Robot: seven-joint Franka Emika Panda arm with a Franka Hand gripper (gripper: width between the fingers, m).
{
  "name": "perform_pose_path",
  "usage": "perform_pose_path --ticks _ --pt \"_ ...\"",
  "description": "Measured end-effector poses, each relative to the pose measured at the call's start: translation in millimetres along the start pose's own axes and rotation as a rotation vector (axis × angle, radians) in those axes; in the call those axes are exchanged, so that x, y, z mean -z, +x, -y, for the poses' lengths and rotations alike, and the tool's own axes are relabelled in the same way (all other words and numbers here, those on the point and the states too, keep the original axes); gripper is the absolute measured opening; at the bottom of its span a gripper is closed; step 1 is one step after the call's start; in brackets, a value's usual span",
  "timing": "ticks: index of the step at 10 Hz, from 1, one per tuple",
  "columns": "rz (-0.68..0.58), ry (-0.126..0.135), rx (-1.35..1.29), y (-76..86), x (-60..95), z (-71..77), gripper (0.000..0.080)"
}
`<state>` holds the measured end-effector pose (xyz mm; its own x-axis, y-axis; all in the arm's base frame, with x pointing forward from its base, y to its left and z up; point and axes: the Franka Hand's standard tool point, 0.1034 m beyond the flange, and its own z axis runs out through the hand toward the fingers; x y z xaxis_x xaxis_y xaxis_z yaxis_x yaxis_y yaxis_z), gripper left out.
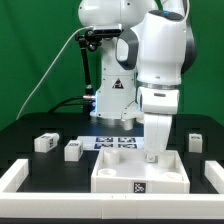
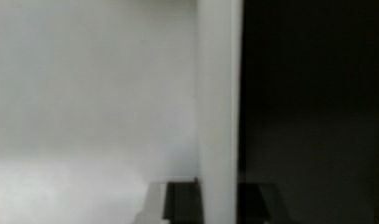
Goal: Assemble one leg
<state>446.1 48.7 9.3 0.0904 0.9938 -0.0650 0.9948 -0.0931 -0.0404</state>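
The robot's gripper [image 1: 152, 150] stands low over the white panel's [image 1: 118, 176] far corner, on the exterior view's right. Its fingers look clamped on the panel's rim [image 2: 218, 100]. To seat it well, keep the panel flat and slide it gently into the frame's right corner.

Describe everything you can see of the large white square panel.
The white panel is a large flat square slab, apparently matte white plastic, with recesses at its corners and a small black-and-white tag on its front edge. It lies flat on the black table, near the front, just ahead of the marker board. The gripper stands over its far corner on the exterior view's right; its fingers look clamped on the rim.
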Motion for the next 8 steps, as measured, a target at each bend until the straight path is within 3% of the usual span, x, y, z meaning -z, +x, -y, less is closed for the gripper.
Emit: perform_pose_path --ticks 2,5,8 --pt "0.001 -0.001 0.048 3.2 -0.3 -7.2 0.0058" --pt "-0.018 -0.017 0.081 30.7 0.7 -26.0 0.0058" --pt "-0.026 -0.021 0.058 47.1 2.1 -37.8 0.0058"
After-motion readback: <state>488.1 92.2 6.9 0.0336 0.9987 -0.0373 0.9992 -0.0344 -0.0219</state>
